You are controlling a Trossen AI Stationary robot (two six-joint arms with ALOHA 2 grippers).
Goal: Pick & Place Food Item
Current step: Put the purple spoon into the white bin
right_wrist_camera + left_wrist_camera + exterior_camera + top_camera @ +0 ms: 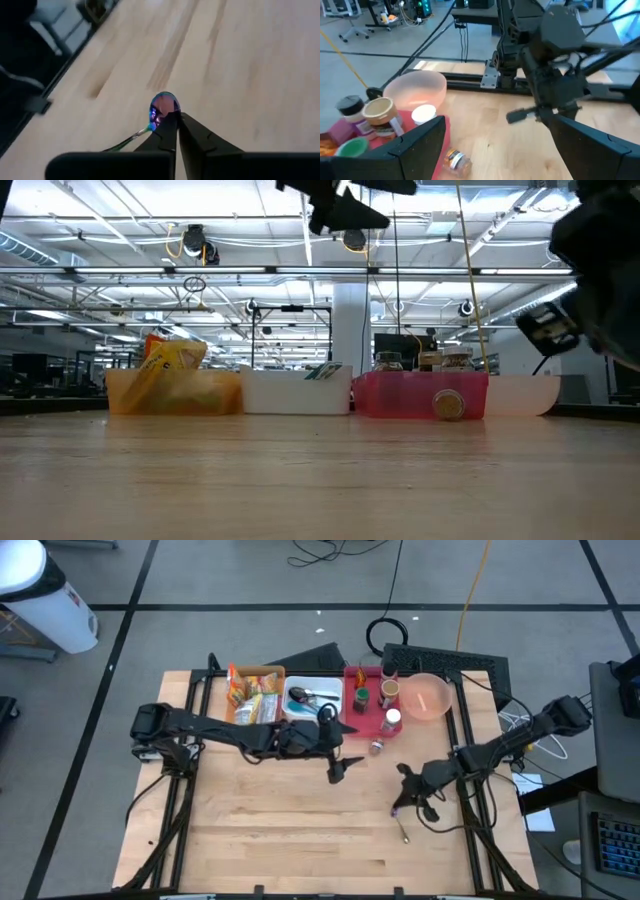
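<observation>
Table (300, 830): light wood top, both arms over its middle band.

Left arm (210, 728) reaches in from the left edge toward centre. Left gripper (338, 768) hangs above bare wood just in front of the bins, fingers spread wide, nothing between them; its wrist view looks past both fingers to the right arm across the table.

Right arm (520, 735) comes in from the right edge. Right gripper (405, 802) is low over the wood at right of centre, fingers pinched narrow on a spoon (162, 107). Bowl of the spoon shows just past the fingertips, handle trailing back beside them. In the high view the spoon (404, 825) runs from the gripper toward the table's near edge.

Along the far edge, left to right: orange bin (235, 710) with snack packets, white bin (296, 712) with utensils, red bin (360, 720) with jars, pink bowl (428, 697) just beside it.

Small jar (376, 747) lies on its side on the wood, just in front of the red bin, between the two grippers.
</observation>
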